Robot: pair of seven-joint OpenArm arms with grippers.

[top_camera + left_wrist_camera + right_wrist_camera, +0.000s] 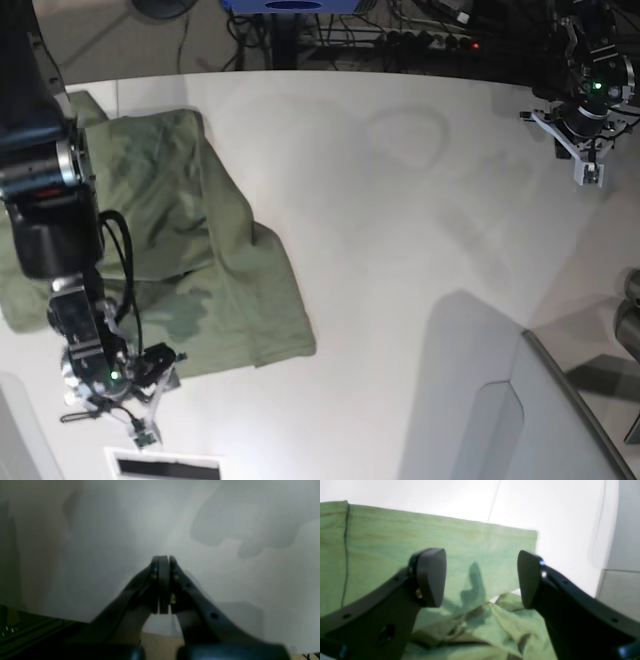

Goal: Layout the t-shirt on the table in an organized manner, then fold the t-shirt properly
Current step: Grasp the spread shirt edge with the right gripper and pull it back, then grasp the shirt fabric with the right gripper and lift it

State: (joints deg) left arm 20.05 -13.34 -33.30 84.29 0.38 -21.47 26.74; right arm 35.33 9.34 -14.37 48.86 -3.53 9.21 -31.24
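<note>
The olive-green t-shirt [200, 260] lies partly folded and rumpled on the left part of the white table [400, 230]. My right gripper [148, 405] hangs at the shirt's near corner. In the right wrist view its fingers [431, 577] stand wide apart with nothing between them. This open right gripper [480, 580] is just above the t-shirt [470, 547], where a flat layer meets a crumpled fold. My left gripper [590, 165] is far off at the table's back right. In its own view the left gripper [163, 560] is shut and empty over the bare table [225, 580].
A grey angled panel [560, 420] stands at the near right. Cables and dark equipment [420, 35] line the far edge. A white card with a black bar [165, 467] lies at the near left edge. A tabletop seam [495, 500] runs past the shirt.
</note>
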